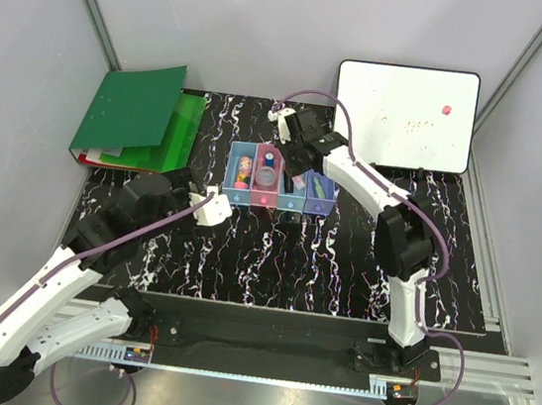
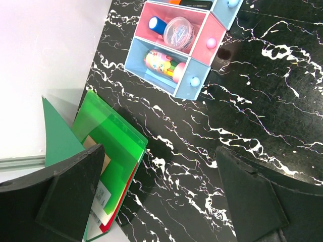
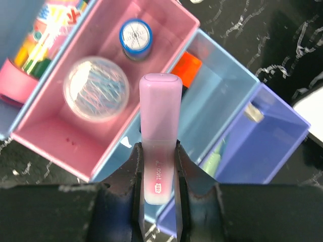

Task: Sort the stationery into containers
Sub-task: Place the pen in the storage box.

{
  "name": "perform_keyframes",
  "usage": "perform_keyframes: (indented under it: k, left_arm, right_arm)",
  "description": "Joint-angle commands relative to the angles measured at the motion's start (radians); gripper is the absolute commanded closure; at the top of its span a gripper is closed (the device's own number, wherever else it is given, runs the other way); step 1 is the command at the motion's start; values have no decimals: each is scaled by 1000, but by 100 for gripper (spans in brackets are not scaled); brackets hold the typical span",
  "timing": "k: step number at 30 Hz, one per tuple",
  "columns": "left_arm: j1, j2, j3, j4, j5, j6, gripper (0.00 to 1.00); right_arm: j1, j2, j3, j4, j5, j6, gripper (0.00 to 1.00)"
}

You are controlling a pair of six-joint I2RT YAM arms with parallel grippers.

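Since the right gripper [image 3: 157, 154] is clamped on the pink marker [image 3: 159, 116], the job now looks like dropping it into a bin; the marker is held in the air, pointing out over the wall between the pink bin [image 3: 60, 138] and the middle light blue bin [image 3: 222, 96]; if it is let go there, I think it could hit the wall and tip the wrong way. A good way would be to slide a little to the side, so the whole marker is over one bin; the middle light blue bin with the orange-capped stick [image 3: 189, 68] looks like the best home, but that is my guess; then go low and open slowly.

Up close, the right wrist view shows the grip and what lies in the bins: a round clear piece [image 3: 96, 88] in the pink one, a green pen [image 3: 212, 162] by the violet bin [image 3: 275, 136]. From above, I can see just one end of the marker; the arm hides the rest; that view does show all four bins in a row, the green binders [image 1: 138, 110] and the whiteboard [image 1: 404, 105]. The left wrist view shows the left gripper [image 2: 159, 174]; its jaws are wide apart and hold nothing, over the table [image 2: 262, 101].
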Motion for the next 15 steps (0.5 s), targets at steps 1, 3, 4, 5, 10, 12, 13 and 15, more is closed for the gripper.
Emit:
perform_keyframes:
  k: [1,3,4,5,10,12,13,15]
  left_arm:
    - [1,12,44,68,18,4,1]
    - [3,16,48,71,17,7,1]
    - [3,18,50,73,20,7,1]
    - [3,18,50,73,20,10,1]
    - [3,9,53,73,24,33,1]
    - [3,9,55,73,24,44,1]
    - [1,9,56,73,24,46,1]
    - [3,13,61,73,24,46,1]
  right_arm:
    - [-18,54,95,36,-44,41,100]
    - [-25,80,108,40,-55,54,100]
    - [-27,87,117,41,-58,64,100]
    - [-33,97,120,43,-58,69,100]
    - [-54,111,111,50,-58,95,100]
    - [-61,115,105,53,-60,98,100]
    - [-62,114,98,56,-57,100,100]
    - [-64,117,86,61,-55,100,100]
